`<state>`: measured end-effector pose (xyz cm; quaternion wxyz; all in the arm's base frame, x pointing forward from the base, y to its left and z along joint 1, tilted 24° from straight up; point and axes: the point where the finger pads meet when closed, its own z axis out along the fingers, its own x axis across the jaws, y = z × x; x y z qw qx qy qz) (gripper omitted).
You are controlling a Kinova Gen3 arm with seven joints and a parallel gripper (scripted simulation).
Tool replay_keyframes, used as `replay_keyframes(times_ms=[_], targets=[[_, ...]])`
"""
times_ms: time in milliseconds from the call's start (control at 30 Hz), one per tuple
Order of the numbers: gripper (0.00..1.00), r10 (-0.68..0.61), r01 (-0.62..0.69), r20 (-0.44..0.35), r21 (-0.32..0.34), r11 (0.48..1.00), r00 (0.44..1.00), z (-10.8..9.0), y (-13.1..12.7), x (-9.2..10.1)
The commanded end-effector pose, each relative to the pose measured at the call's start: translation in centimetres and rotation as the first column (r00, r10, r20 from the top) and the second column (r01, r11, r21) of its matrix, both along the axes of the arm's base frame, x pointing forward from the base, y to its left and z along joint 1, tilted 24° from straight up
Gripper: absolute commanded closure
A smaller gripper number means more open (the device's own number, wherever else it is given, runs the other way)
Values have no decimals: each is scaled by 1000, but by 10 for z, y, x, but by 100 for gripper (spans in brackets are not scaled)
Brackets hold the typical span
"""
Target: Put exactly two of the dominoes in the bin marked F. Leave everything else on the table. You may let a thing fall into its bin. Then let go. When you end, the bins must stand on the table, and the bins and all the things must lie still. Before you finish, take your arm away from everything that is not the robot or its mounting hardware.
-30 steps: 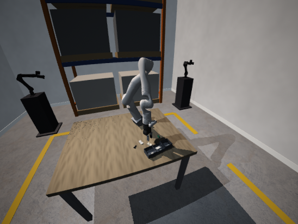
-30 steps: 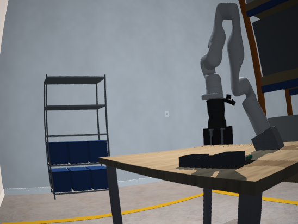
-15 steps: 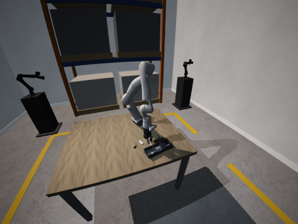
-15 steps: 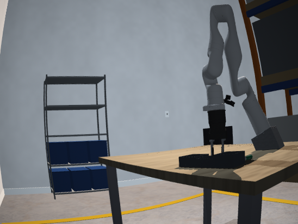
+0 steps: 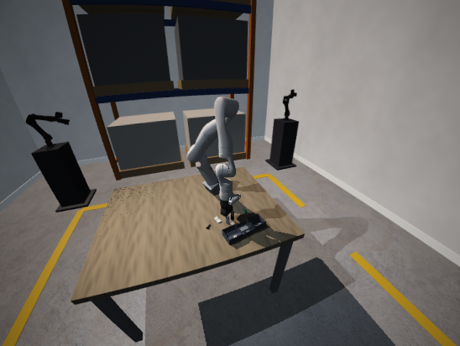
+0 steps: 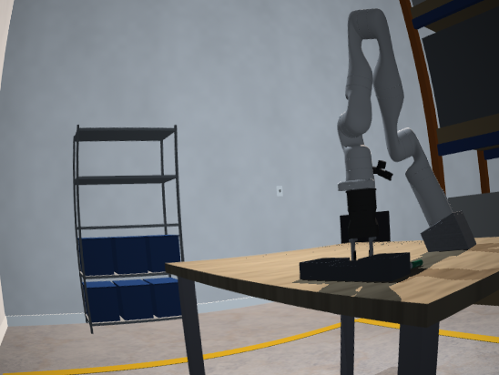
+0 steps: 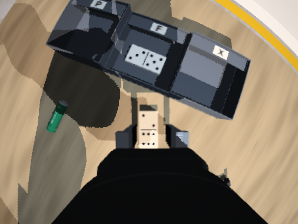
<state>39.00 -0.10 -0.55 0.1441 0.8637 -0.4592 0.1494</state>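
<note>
Step in hand, as judged: picking up the second domino. One domino already lies in the middle compartment of the black bin; that one is marked F. The claw is partly open and empty, lowered astride a cream domino lying on the tabletop just at 6 o'clock of the bin. Next move calls for closing on it, lifting, carrying toward 12 o'clock, releasing. A green object lies at 9 o'clock. Fingertips are mostly hidden by the wrist body; contact with the tabletop cannot be told
</note>
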Motion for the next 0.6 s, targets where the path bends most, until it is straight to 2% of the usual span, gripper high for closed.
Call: replay_keyframes(times_ms=[0, 567], targets=[[21, -8, 8, 4, 4, 1000, 1000, -1, 4, 0], [21, 5, -5, 5, 1, 1000, 1000, -10, 2, 5]])
